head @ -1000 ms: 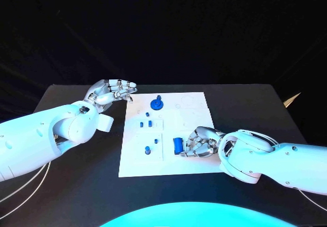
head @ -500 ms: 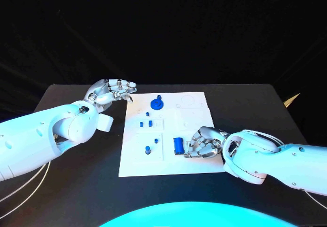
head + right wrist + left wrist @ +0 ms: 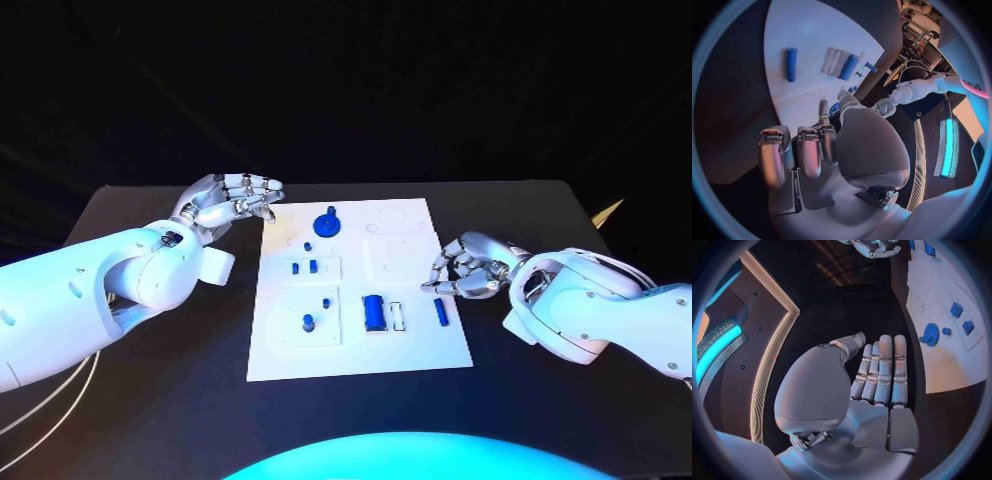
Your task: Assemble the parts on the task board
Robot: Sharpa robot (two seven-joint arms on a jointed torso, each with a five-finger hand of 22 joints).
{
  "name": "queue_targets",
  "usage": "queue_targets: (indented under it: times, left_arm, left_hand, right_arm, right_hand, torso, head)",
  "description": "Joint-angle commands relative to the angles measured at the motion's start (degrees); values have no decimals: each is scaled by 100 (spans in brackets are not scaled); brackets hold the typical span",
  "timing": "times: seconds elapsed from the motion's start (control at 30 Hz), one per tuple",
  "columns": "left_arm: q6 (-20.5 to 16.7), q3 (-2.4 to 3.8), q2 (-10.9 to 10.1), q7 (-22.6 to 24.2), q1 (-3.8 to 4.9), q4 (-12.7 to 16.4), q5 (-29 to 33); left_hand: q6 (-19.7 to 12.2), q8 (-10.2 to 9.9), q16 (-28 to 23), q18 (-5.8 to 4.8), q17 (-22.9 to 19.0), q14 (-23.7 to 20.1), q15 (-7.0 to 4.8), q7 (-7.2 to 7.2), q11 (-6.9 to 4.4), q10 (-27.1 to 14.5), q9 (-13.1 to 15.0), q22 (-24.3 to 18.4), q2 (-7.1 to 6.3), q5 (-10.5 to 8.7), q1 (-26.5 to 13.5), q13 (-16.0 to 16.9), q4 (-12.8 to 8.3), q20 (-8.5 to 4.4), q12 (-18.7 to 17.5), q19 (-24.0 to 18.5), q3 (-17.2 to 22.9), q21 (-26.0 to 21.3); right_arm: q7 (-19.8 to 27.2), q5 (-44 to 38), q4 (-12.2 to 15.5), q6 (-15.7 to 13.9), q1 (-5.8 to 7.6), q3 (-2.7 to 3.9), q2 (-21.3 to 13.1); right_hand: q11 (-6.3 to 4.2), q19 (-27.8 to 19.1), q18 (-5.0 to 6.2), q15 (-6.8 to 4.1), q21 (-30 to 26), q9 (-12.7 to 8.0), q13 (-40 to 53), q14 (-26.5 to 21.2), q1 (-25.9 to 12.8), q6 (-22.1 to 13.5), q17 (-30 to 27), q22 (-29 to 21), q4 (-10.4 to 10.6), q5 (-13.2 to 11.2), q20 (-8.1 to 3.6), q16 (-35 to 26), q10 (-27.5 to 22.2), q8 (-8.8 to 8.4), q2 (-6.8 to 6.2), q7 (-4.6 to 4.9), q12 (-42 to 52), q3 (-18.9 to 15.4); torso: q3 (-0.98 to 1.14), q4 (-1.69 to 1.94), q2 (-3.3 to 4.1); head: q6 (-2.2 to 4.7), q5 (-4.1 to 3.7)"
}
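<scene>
Several blue parts lie on the white task board [image 3: 418, 345] in the middle of the black worktop [image 3: 173, 390]: a round knobbed part [image 3: 329, 224] near its far edge, a short cylinder [image 3: 374, 313] and a slim bar [image 3: 440, 311] nearer the front. The right robot hand [image 3: 464, 270] hovers at the board's right edge, fingers curled in, holding nothing. The left robot hand [image 3: 231, 197] sits off the board's far left corner, fingers together and empty.

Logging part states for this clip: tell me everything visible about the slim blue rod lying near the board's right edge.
The slim blue rod is a short, smooth, plain blue cylinder, plastic by its look. It lies flat on the white task board close to its right edge, its length running toward and away from the robot, beside a narrow slot and a thicker blue cylinder. Nothing touches it; the right hand hovers just beyond it.
</scene>
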Motion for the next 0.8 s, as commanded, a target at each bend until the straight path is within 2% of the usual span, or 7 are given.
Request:
queue_targets:
  times: [0.03, 0.1, 0.4, 0.6, 0.8]
  left_arm:
    - [88, 3, 7, 62, -1, 23, 18]
    - [90, 3, 7, 64, -1, 25, 18]
    - [99, 3, 10, 67, -2, 25, 18]
    - [97, 3, 2, 67, -3, 26, 18]
    - [100, 3, -4, 65, -3, 27, 18]
  left_hand:
    - [-42, 26, -27, 67, -9, -50, 3, 2, -3, -19, -2, -3, 33, 11, 16, -9, -28, 13, 23, -32, -6, -38]
    - [-42, 26, -27, 67, -9, -50, 3, 2, -3, -19, -2, -3, 33, 11, 16, -9, -28, 13, 23, -32, -6, -38]
    - [-42, 26, -27, 67, -9, -50, 3, 2, -3, -19, -2, -3, 33, 11, 16, -9, -28, 13, 23, -32, -6, -38]
    - [-42, 26, -27, 67, -9, -50, 3, 2, -3, -19, -2, -3, 33, 11, 16, -9, -28, 13, 23, -32, -6, -38]
    - [-42, 26, -27, 67, -9, -50, 3, 2, -3, -19, -2, -3, 33, 11, 16, -9, -28, 13, 23, -32, -6, -38]
  right_arm:
    - [133, -327, -73, -59, 5, -12, -83]
    - [65, -544, -108, -24, -31, -18, -139]
    - [-202, -990, -117, 155, -244, -30, -151]
    - [-361, -1087, -162, 305, -382, -38, -78]
    - [-485, -1183, -231, 327, -495, -41, 33]
  right_hand:
    - [49, 599, -82, 19, 26, -15, 1149, 556, 63, -51, 1311, 1509, 2, 7, -3, 33, 294, -39, -9, 12, -23, 40]
    - [51, 599, -82, 22, 26, -20, 1148, 558, 75, -53, 1317, 1509, 2, 7, -1, 35, 293, -46, -10, 14, -25, 52]
    - [55, 599, -82, 25, 26, -26, 1154, 558, 75, -37, 1319, 1509, 15, 3, 2, 36, 299, -52, -12, 18, -14, 67]
    - [57, 599, -82, 30, 26, -39, 1163, 561, -63, 41, 1331, 1509, 53, -7, 11, 41, 308, -55, -52, 15, 0, 55]
    - [55, 599, -82, 31, 26, -48, 1164, 561, -226, 77, 1332, 1509, 58, -7, 15, 41, 311, -64, -69, 12, 0, 26]
  torso:
    - [-2, -3, 8]
    - [11, -4, 10]
    - [7, 6, 4]
    - [0, 7, 11]
    - [9, 16, 10]
  head:
    - [22, -83]
    - [29, -115]
    - [33, -141]
    - [27, -142]
    - [15, -130]
